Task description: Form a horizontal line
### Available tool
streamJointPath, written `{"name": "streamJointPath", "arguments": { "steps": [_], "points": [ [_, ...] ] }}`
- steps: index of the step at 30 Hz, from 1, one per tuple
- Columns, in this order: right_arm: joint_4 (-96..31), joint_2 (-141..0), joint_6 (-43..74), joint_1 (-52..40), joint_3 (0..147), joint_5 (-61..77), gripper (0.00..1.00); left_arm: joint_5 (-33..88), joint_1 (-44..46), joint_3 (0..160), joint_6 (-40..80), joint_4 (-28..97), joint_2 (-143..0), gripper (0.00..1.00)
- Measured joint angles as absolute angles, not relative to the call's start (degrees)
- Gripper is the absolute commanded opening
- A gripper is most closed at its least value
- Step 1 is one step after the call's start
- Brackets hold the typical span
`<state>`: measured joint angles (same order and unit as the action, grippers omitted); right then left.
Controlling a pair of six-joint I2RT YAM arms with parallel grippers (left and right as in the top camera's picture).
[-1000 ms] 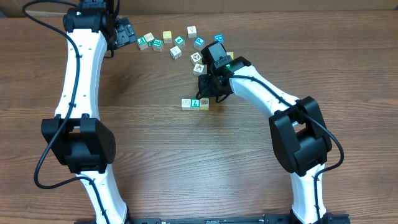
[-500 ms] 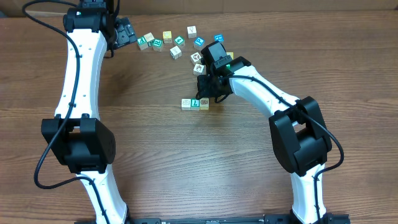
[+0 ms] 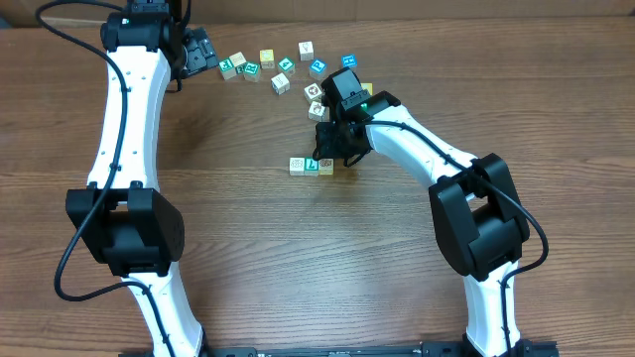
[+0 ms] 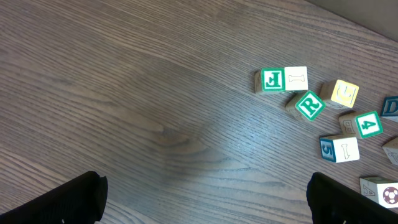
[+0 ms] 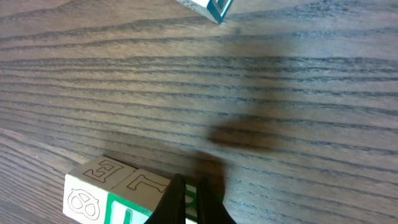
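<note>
Woodgrain table carries the horizontal line; right gripper clenched at its end, perhaps touching; left gripper spread wide near loose cubes

Horizontal line: straight row of small picture cubes, 3 visible, flat on the wooden table near its middle, touching side by side. From the overhead view's left: white cube with outline mark, teal-faced cube, tan cube with brown mark. Right end partly hidden.
</note>
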<state>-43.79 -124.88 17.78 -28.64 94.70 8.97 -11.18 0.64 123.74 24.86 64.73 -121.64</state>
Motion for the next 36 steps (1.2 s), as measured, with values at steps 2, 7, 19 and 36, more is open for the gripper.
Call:
{"name": "streamJointPath", "arguments": {
  "steps": [2,7,19,36],
  "points": [
    [-43.8,-124.9,17.8,-28.6,94.7,9.3,0.04,-11.2,0.6,123.7,24.9,64.7,-121.6,1.00],
    [-43.9,-124.9,17.8,-28.6,94.7,10.1,0.04,-11.2,0.6,123.7,24.9,64.7,-121.6,1.00],
    [-44.7,-124.9,17.8,-28.6,94.7,10.3,0.04,-11.2,0.6,123.7,24.9,64.7,-121.6,1.00],
    [-41.9,-124.9,17.8,-28.6,94.7,9.2,0.05,-11.2,0.6,123.7,24.9,64.8,-121.6,1.00]
  ]
}}
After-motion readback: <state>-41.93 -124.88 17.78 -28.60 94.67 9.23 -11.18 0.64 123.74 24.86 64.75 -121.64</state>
